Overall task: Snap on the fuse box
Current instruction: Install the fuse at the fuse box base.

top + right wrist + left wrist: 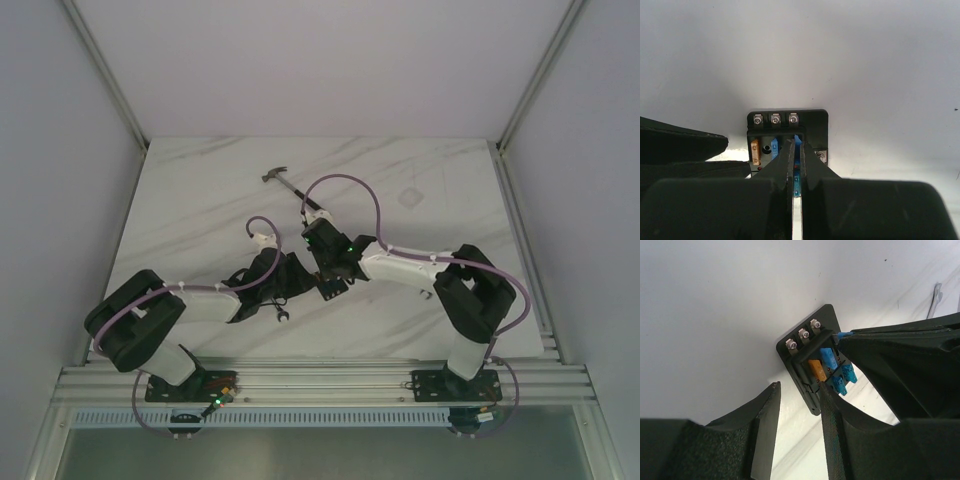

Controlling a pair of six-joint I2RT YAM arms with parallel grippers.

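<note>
Over the fuse box point(813, 123), right fingers point(783, 164) pinch a half-hidden blue fuse point(798, 140); left fingers point(765, 426) gape.

White marble-look table point(200, 200) (grey veins), plain pale walls point(320, 60), aluminium rail point(320, 385) near edge

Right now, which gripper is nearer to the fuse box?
Right. The right gripper holds a blue fuse at the face of the fuse box. The left gripper is open beside the box's lower edge, one finger close by.
</note>
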